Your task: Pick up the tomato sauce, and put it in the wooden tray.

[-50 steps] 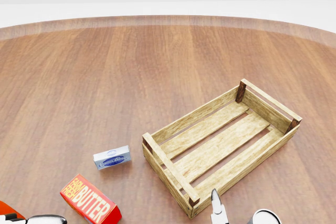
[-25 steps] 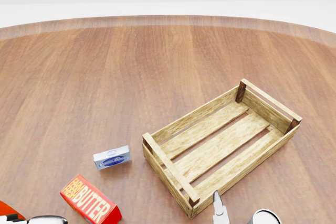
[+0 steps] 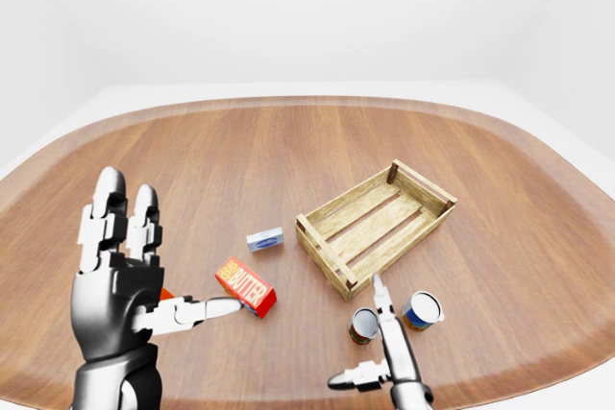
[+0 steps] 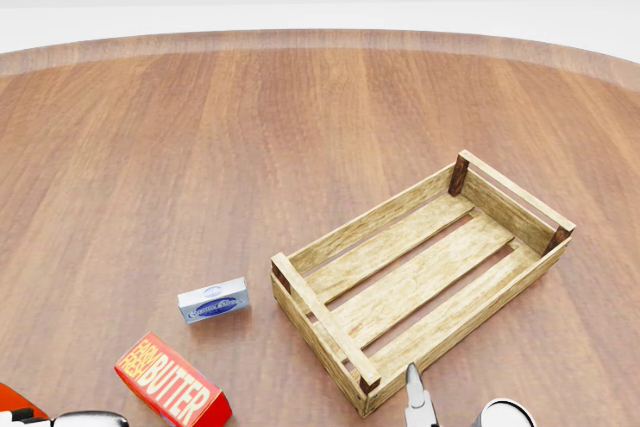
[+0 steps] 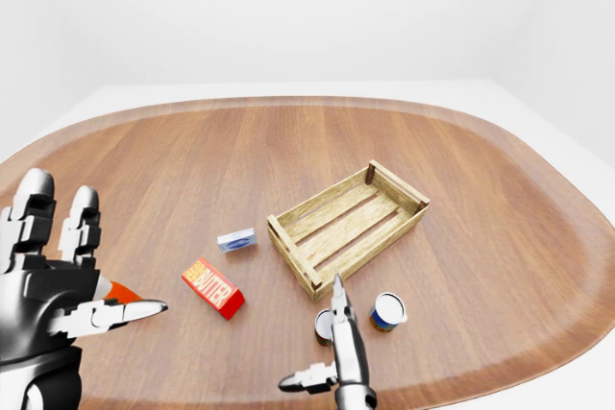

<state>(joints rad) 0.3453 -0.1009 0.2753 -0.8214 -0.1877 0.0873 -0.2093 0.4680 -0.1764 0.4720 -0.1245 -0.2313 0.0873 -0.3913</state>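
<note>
Left hand [image 3: 120, 280] raised, fingers spread wide — right hand [image 3: 384, 357] open too, beside wooden tray [image 3: 377, 224].

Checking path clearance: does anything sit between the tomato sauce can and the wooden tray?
Nothing visible does. Only table shows between the tomato sauce and the wooden tray. The open right hand stands just beside the can.

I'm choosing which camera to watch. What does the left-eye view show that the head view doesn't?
Only the left-eye view shows the whole left hand, fingers spread, the right hand open, and two cans standing below the wooden tray. Only the head view shows the tray slats close up, with nothing in the tray. Both show the tray, the butter box, the small blue-and-white packet and the wooden table.
</note>
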